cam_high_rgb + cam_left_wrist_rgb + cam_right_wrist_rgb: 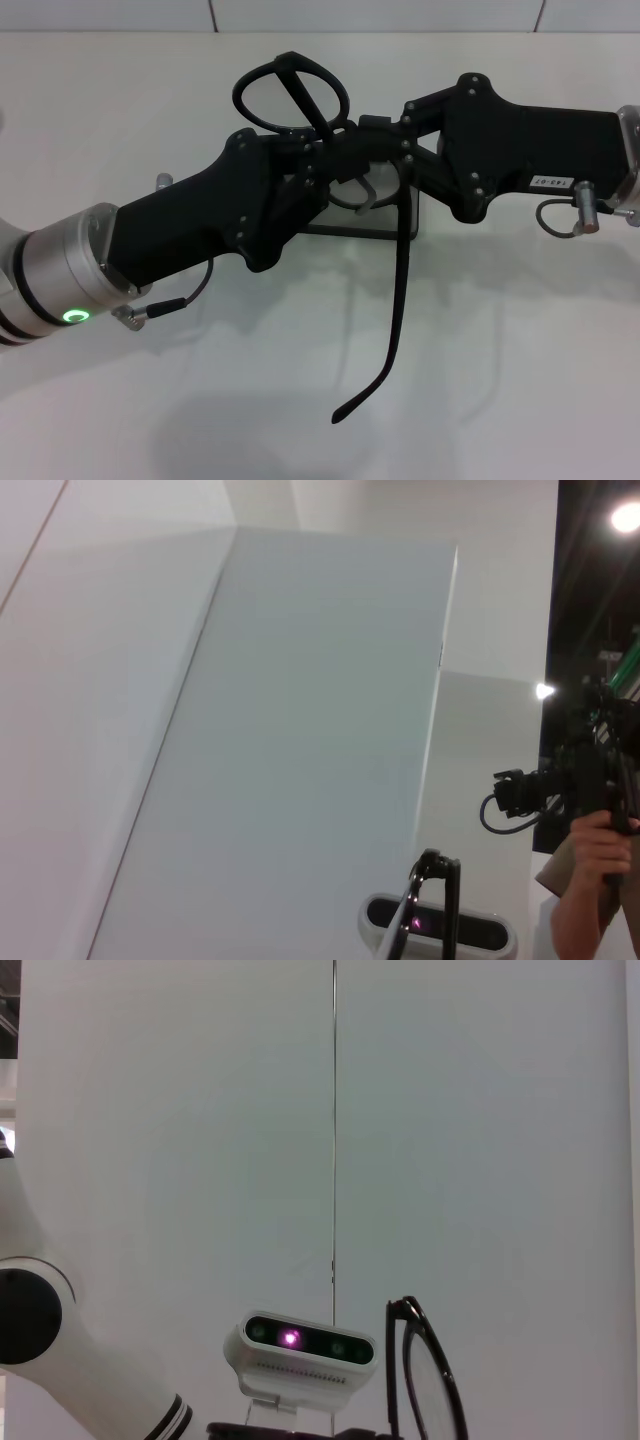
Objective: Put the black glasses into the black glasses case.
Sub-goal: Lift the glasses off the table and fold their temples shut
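The black glasses (290,95) are held in the air over the middle of the table, in the head view. One oval lens stands up above the grippers, and one long temple arm (398,300) hangs down towards the front. My left gripper (322,160) and my right gripper (378,132) meet at the frame from either side, each shut on it. The black glasses case (350,228) lies on the table under both grippers, mostly hidden by them. Part of the frame also shows in the left wrist view (432,880) and in the right wrist view (428,1380).
The white table (500,380) runs to a tiled wall at the back. In the left wrist view a person (590,860) holds a camera at the far side. Each wrist view looks across at the other arm's wrist camera (298,1345).
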Robot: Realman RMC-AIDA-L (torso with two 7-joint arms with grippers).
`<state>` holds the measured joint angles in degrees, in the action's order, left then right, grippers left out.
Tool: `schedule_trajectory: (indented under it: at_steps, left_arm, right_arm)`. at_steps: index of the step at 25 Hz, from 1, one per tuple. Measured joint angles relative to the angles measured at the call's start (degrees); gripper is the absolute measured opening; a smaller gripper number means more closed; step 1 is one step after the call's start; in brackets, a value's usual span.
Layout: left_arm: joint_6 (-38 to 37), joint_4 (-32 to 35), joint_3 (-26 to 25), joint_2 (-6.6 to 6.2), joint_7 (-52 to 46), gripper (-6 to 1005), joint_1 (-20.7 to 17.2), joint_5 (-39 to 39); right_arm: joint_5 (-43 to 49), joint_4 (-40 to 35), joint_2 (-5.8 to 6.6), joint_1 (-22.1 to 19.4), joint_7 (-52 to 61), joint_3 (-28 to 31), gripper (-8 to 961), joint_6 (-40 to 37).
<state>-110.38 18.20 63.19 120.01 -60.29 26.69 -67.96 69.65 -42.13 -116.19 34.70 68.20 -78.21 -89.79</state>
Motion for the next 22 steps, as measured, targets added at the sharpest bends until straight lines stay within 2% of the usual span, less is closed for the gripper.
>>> schedule_trajectory:
  at_steps: [7, 12, 18, 21, 22]
  left_arm:
    - [-1.8, 0.2, 0.3, -0.23, 0.0, 40, -0.2, -0.6]
    - [-4.5, 0.6, 0.4, -0.69, 0.8, 40, -1.6, -0.9]
    - [-4.3, 0.2, 0.3, -1.66, 1.2, 41, -3.8, -2.7]
    - [-4.3, 0.2, 0.4, -1.49, 1.2, 41, -3.9, -4.5]
    - [-4.2, 0.2, 0.5, -1.09, 1.3, 41, -3.6, -5.6]
  right_arm:
    - [-0.3, 1.0, 0.01, -0.2, -1.1, 0.6, 32, 0.5]
    - [-3.0, 2.7, 0.46, -0.3, -2.7, 3.0, 33, -1.0]
    - [-5.3, 2.1, 0.54, -0.5, 0.3, 11.1, 34, -13.7]
    - [-10.5, 2.4, 0.53, -0.3, 0.9, 12.5, 34, -17.6]
    - [-11.7, 2.5, 0.48, -0.1, 0.8, 12.5, 34, -17.9]
